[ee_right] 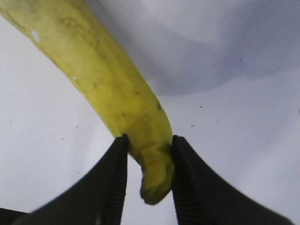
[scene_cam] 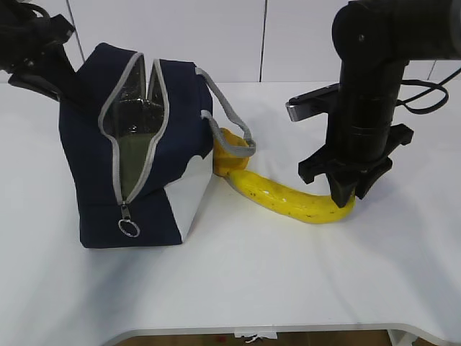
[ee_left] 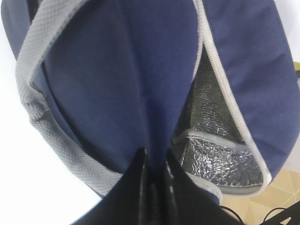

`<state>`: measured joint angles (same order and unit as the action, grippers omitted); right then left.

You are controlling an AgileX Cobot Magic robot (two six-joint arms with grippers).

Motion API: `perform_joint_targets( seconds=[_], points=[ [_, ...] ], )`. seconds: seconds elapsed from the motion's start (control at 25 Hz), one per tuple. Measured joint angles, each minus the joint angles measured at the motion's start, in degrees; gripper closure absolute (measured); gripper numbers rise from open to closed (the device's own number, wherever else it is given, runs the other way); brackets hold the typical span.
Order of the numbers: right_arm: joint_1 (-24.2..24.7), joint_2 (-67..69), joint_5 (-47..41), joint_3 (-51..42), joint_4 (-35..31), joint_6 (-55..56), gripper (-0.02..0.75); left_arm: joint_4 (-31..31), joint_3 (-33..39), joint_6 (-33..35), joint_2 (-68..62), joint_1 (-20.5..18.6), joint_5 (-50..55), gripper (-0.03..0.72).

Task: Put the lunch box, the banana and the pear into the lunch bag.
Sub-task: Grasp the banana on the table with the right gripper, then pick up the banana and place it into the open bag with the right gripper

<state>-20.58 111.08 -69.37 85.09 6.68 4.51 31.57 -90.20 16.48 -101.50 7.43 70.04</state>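
Note:
The navy lunch bag (scene_cam: 86,144) stands at the left, unzipped, with its foil lining (ee_left: 211,154) showing. A dull green surface, the lunch box lid (scene_cam: 133,162), shows inside through the opening. The banana (scene_cam: 288,198) lies on the table to the right of the bag. The pear (scene_cam: 227,157) sits at the banana's left end, partly behind a grey handle (scene_cam: 230,137). My right gripper (scene_cam: 344,196) points down, its fingers closed on the banana's (ee_right: 112,89) greenish tip (ee_right: 149,140). My left gripper (ee_left: 156,157) is shut on the bag's navy fabric at its far top-left edge (scene_cam: 57,83).
The white table (scene_cam: 288,274) carries the bag and the fruit. Its front edge runs along the bottom of the exterior view. A white wall stands behind. A zipper pull ring (scene_cam: 128,228) hangs at the bag's front.

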Motion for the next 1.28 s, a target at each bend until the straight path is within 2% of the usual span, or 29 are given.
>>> perform_joint_targets(
  seconds=[0.2, 0.36, 0.8, 1.28],
  points=[
    [0.00, 0.00, -0.21, 0.00, -0.12, 0.00, 0.552, 0.00, 0.00, 0.00, 0.00, 0.00, 0.00, 0.679],
    [0.00, 0.00, -0.21, 0.48, -0.12, 0.00, 0.565, 0.00, 0.00, 0.00, 0.00, 0.00, 0.00, 0.679],
    [0.00, -3.66, -0.61, 2.18, -3.64, 0.00, 0.576, 0.00, 0.00, 0.00, 0.00, 0.00, 0.00, 0.679],
    [0.00, -9.85, -0.67, -0.23, -4.02, 0.00, 0.579, -0.04, 0.00, 0.00, 0.00, 0.00, 0.00, 0.679]
  ],
)
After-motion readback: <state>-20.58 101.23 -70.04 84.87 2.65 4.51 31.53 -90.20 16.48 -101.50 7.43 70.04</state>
